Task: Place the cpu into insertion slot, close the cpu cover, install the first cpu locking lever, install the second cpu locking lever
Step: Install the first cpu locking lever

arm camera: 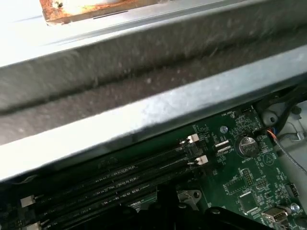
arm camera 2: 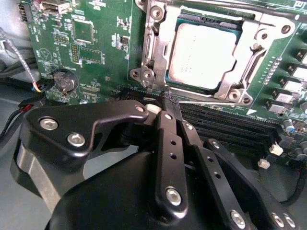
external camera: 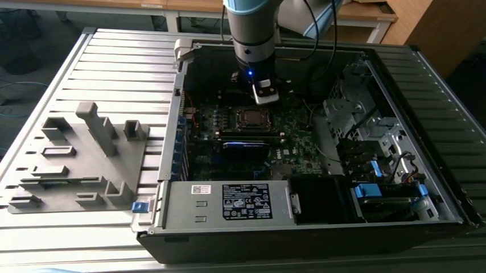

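Hand (arm camera 2: 165,101) fingers pressed together, nothing gripped, tips right at the socket edge; can't tell if they touch. cpu (arm camera 2: 201,52) sits in the insertion slot (external camera: 251,118) just past the fingertips. cpu cover (arm camera 2: 252,45) lies flat over it, framing the grey top. Memory slots (arm camera 2: 225,122) run beside the hand.

Grey-topped cpu (arm camera 2: 201,55) flat in insertion slot (external camera: 238,118); silver cpu cover (arm camera 2: 252,45) down around it.
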You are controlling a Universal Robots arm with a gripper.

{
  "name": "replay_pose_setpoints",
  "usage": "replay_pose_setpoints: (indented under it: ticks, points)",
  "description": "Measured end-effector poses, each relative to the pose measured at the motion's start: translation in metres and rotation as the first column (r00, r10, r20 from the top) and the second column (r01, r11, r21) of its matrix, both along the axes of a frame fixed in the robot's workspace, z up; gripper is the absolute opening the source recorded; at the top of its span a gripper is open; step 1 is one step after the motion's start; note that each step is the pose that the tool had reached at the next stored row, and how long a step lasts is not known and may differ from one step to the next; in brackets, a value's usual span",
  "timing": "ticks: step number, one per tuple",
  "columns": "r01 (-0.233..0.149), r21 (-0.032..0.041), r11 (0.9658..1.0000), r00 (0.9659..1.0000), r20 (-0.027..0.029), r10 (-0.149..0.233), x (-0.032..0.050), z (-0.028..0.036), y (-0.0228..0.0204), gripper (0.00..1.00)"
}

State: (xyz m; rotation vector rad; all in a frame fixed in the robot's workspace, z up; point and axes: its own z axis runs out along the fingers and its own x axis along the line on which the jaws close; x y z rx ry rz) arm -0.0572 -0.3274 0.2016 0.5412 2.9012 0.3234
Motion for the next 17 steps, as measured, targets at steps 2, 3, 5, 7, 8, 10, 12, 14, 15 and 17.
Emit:
replay_pose_setpoints:
  ticks: [2,3,5,7,8,10,12,14,15,17]
  points:
    - [0.0,0.0001,1.0,1.0,0.0001,0.0,0.0,0.002,0.0002,0.11]
    - [0.0,0.0002,1.0,1.0,0.0002,0.0,0.0,0.0023,0.0004,0.11]
    - [0.001,0.0001,1.0,1.0,0.0001,-0.001,0.0,0.0024,0.0008,0.11]
    - [0.004,0.0002,1.0,1.0,0.0001,-0.004,-0.0004,0.0025,0.0014,0.11]
    - [0.006,0.0004,1.0,1.0,0.0001,-0.006,-0.0009,0.0025,0.0016,0.11]
    - [0.01,0.0011,0.9999,0.9999,0.0,-0.01,-0.0017,0.0024,0.0023,0.11]
    - [0.015,0.0017,0.9999,0.9999,0.0001,-0.015,-0.0026,0.0023,0.003,0.11]
    - [0.019,0.0023,0.9998,0.9998,0.0001,-0.019,-0.0034,0.0022,0.0035,0.11]
    - [0.021,0.0029,0.9998,0.9998,0.0001,-0.021,-0.0036,0.0021,0.0039,0.11]
    - [0.025,0.0046,0.9997,0.9997,0.0,-0.025,-0.0042,0.002,0.0044,0.11]
